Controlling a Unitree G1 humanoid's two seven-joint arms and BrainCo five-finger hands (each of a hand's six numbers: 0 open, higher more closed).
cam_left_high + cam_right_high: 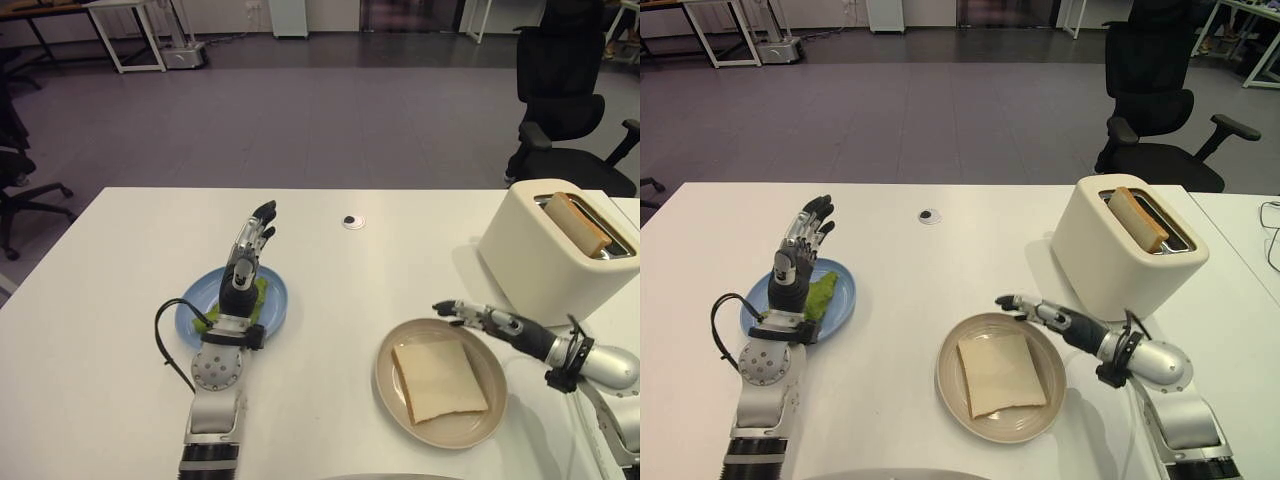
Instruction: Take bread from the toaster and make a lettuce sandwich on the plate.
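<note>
bread (438, 378) on plate (455, 432) | left hand (245, 255) above lettuce (823, 292) | disc (353, 221) mark unreadable, perhaps print

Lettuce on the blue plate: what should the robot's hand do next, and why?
Probably lower the left hand and close it on the lettuce: it hovers open over the blue plate, and the bread slice on the tan plate has no lettuce yet.
</note>
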